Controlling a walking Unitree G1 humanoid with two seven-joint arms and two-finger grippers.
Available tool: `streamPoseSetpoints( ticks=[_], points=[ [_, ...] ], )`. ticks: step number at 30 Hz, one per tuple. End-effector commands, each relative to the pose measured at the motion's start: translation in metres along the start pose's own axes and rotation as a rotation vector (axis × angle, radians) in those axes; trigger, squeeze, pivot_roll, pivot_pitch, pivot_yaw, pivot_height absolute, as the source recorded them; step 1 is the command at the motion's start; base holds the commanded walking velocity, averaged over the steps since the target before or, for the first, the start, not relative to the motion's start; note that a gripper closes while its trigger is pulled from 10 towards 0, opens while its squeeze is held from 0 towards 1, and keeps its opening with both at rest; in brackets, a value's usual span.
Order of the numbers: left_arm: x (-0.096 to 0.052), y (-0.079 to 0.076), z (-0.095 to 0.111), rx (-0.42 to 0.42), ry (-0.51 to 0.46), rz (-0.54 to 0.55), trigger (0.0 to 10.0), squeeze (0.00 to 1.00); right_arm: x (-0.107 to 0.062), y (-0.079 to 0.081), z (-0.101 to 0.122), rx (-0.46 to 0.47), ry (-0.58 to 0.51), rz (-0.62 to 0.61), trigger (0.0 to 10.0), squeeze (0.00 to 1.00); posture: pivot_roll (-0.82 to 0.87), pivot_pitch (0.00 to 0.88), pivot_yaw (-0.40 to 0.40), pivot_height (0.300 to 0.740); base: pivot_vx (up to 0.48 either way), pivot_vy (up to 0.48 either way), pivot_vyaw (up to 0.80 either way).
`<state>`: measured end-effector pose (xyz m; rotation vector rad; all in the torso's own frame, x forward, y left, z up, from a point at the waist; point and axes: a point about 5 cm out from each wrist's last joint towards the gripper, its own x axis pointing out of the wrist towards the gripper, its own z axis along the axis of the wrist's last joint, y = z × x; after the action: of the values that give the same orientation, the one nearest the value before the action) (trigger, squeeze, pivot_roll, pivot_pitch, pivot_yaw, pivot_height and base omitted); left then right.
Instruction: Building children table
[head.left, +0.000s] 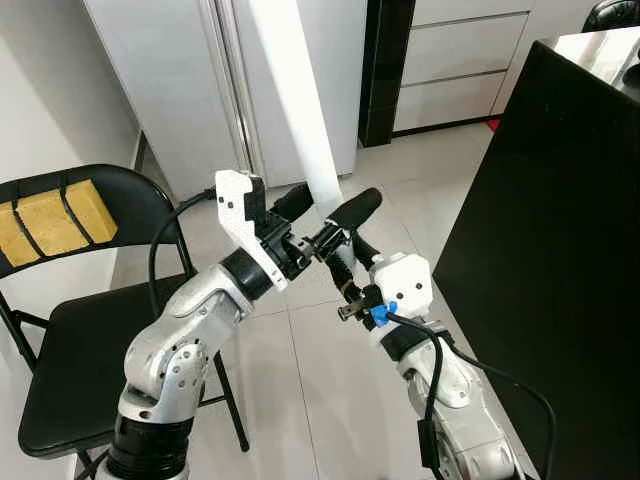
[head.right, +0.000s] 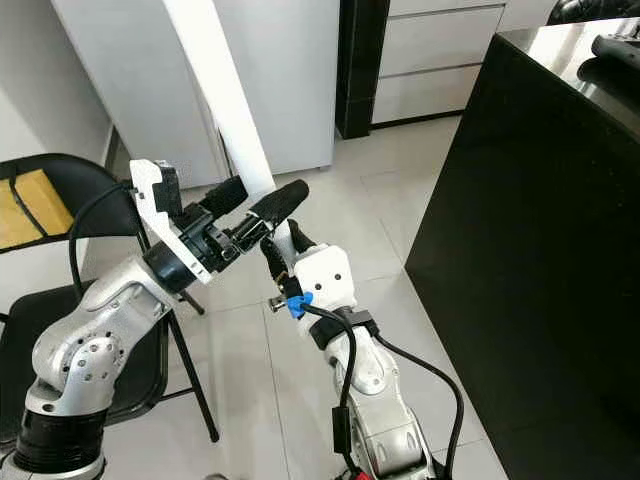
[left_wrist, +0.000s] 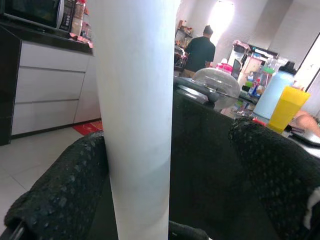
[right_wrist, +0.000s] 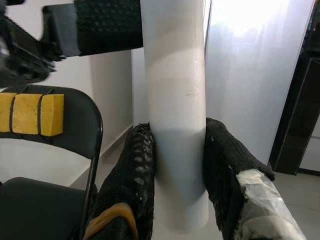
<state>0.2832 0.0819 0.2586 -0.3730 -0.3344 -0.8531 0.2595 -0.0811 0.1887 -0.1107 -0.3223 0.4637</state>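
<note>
A long white cylindrical table leg (head.left: 300, 110) rises steeply up and away to my left in front of me. My right gripper (head.left: 335, 252) is shut on its lower end, and the right wrist view has both fingers (right_wrist: 142, 165) pressed against the leg (right_wrist: 177, 125). Just above that grip my left gripper (head.left: 335, 205) straddles the leg and is open. In the left wrist view the leg (left_wrist: 135, 125) touches one finger (left_wrist: 70, 185), and a gap separates it from the other finger.
A black folding chair (head.left: 90, 340) with yellow sponge blocks (head.left: 50, 222) strapped to its backrest stands at my left. A tall black counter (head.left: 560, 200) fills the right. White cabinet doors (head.left: 190, 90) and drawers are behind. A person (left_wrist: 200, 50) stands far off.
</note>
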Motion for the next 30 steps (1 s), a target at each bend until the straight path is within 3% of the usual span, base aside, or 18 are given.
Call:
streamPoseSetpoints(
  ticks=[1, 15, 16, 17, 20, 21, 30],
  points=[
    [0.005, -0.005, -0.002, 0.011, 0.001, -0.036, 10.0, 0.00, 0.002, 0.008, 0.004, 0.019, -0.011, 0.035, 10.0, 0.00, 0.02, 0.176, 0.021, 0.740, 0.000, 0.000, 0.00],
    [0.015, -0.010, -0.011, -0.005, 0.020, -0.069, 10.0, 0.00, 0.002, 0.010, 0.004, 0.020, -0.014, 0.043, 10.0, 0.00, 0.02, 0.178, 0.022, 0.740, 0.000, 0.000, 0.00],
    [0.015, -0.010, -0.014, -0.013, 0.028, -0.073, 5.2, 0.00, 0.001, 0.010, 0.004, 0.020, -0.013, 0.043, 10.0, 0.00, 0.02, 0.178, 0.022, 0.740, 0.000, 0.000, 0.00],
    [0.016, -0.010, -0.015, -0.014, 0.034, -0.075, 2.9, 0.00, 0.001, 0.010, 0.004, 0.020, -0.013, 0.044, 10.0, 0.00, 0.02, 0.177, 0.021, 0.740, 0.000, 0.000, 0.00],
    [0.016, -0.010, -0.016, -0.013, 0.037, -0.076, 2.9, 0.00, 0.001, 0.010, 0.004, 0.020, -0.013, 0.045, 10.0, 0.00, 0.02, 0.177, 0.021, 0.740, 0.000, 0.000, 0.00],
    [0.016, -0.008, -0.017, -0.014, 0.032, -0.068, 0.0, 0.00, 0.001, 0.010, 0.004, 0.020, -0.013, 0.044, 10.0, 0.00, 0.02, 0.177, 0.023, 0.740, 0.000, 0.000, 0.00],
    [0.016, -0.002, -0.017, 0.004, 0.028, -0.046, 0.0, 0.00, 0.001, 0.009, 0.004, 0.012, -0.009, 0.041, 10.0, 0.00, 0.01, 0.180, 0.025, 0.740, 0.000, 0.000, 0.00]
  ],
)
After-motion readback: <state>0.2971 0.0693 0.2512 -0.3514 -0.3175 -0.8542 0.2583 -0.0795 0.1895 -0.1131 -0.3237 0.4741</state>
